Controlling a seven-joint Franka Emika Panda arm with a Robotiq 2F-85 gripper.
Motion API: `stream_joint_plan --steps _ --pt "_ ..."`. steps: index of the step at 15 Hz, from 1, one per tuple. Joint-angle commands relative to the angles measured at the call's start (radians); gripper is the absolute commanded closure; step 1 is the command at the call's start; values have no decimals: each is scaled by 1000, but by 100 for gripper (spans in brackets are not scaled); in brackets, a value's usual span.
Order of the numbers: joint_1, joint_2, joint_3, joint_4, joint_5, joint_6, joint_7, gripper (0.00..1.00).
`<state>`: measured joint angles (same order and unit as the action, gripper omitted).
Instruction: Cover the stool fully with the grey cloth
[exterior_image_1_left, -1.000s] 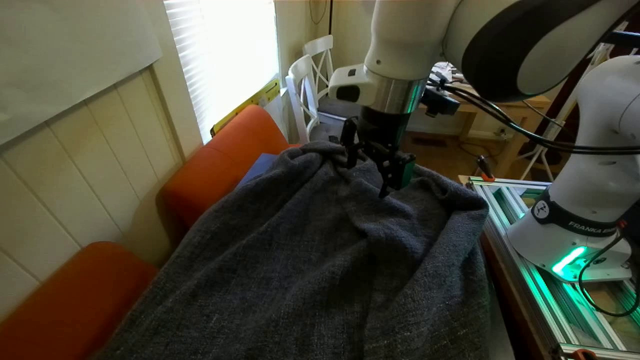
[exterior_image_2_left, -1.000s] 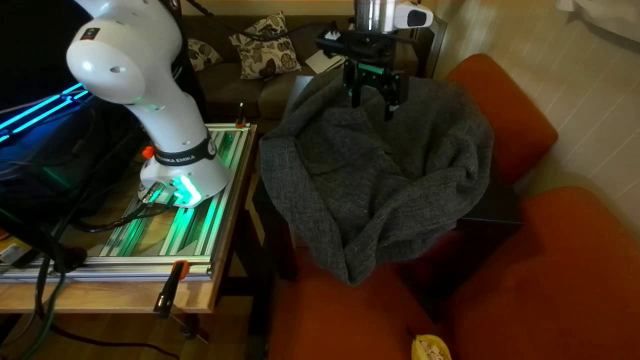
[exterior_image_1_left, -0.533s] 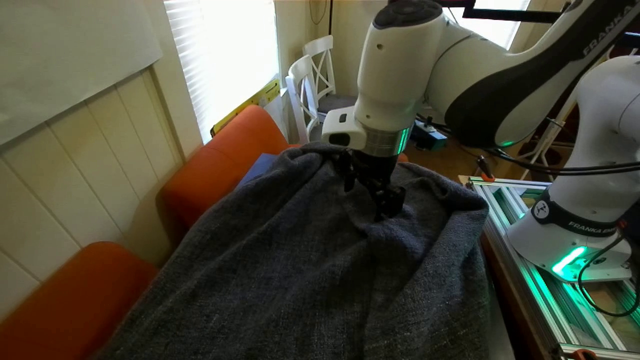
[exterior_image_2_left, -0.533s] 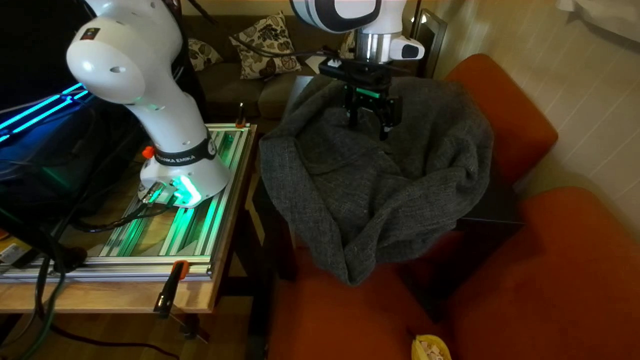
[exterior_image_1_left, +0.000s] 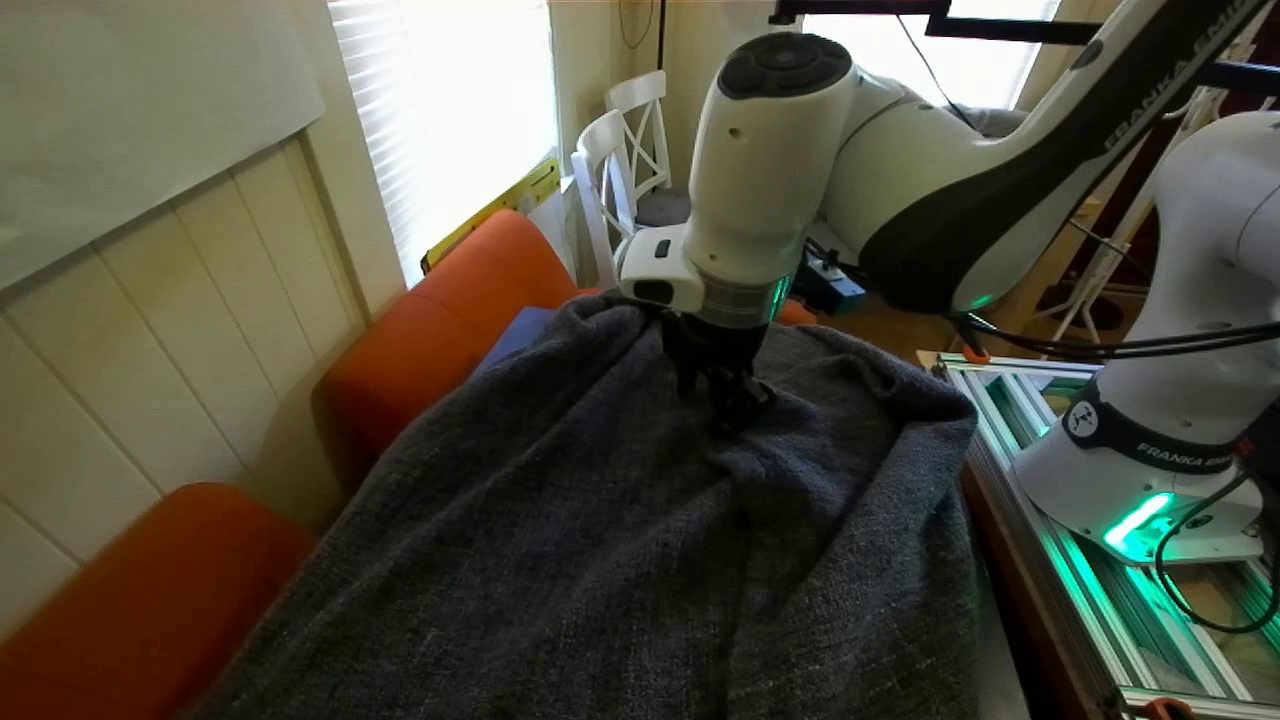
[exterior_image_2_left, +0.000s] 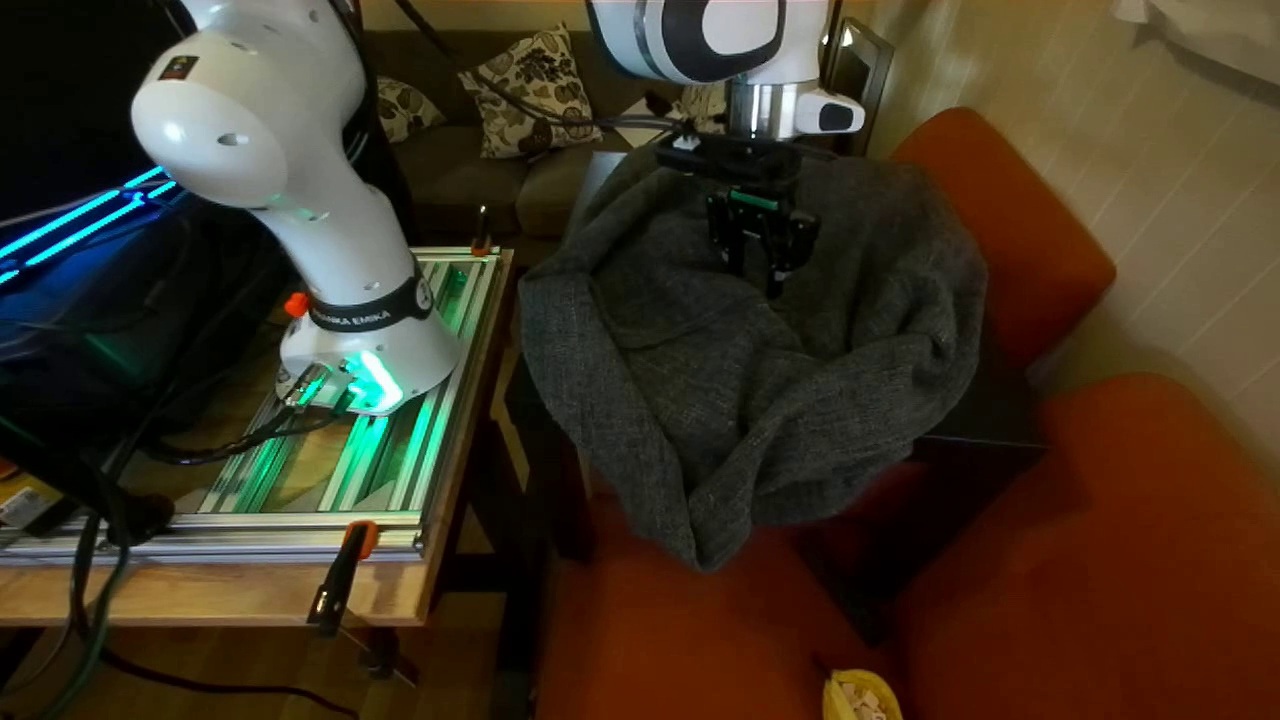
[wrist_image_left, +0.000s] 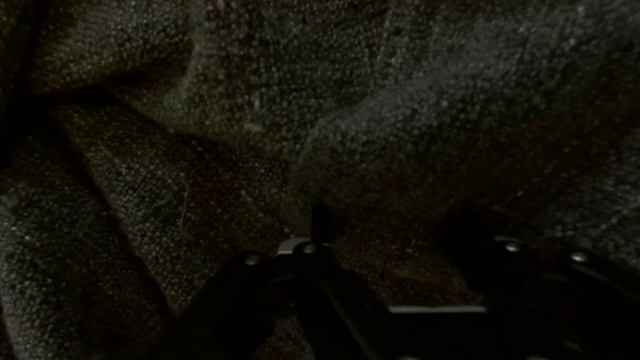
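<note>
The grey cloth (exterior_image_1_left: 600, 530) lies in a large rumpled heap with folds and hanging edges. It also shows in an exterior view (exterior_image_2_left: 770, 410) and fills the wrist view (wrist_image_left: 240, 90). A dark flat surface (exterior_image_2_left: 990, 425) shows from under its edge; I cannot tell whether this is the stool, which is otherwise hidden. My gripper (exterior_image_2_left: 755, 280) points down over the far part of the cloth, with its fingertips at or just above the fabric (exterior_image_1_left: 705, 405). In the wrist view the fingers (wrist_image_left: 392, 220) are apart, with cloth below and between them and nothing clearly pinched.
Orange cushioned seats (exterior_image_1_left: 450, 320) (exterior_image_2_left: 690, 640) stand along the wall side and in front of the cloth. The robot base stands on a metal-framed table (exterior_image_2_left: 440, 400) with a clamp (exterior_image_2_left: 342, 580). A yellow bowl (exterior_image_2_left: 862, 695) sits on the orange seat. White chairs (exterior_image_1_left: 605, 170) stand behind.
My gripper has come down from above the cloth to its surface, shifting left in an exterior view. Its fingers look somewhat closer together. The cloth has not visibly moved.
</note>
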<state>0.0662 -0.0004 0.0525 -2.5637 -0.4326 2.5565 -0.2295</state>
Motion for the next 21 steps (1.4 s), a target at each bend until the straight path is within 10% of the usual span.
stream_joint_plan --steps 1,5,14,15,21 --pt "-7 12 -2 23 -34 -20 29 69" --pt "-9 -14 -4 19 4 -52 -1 98" --pt "-10 -167 -26 -42 324 -97 -212 99" --pt "78 -187 -135 -66 413 -91 -306 99" --pt "51 -457 -216 -118 693 -551 -628 99"
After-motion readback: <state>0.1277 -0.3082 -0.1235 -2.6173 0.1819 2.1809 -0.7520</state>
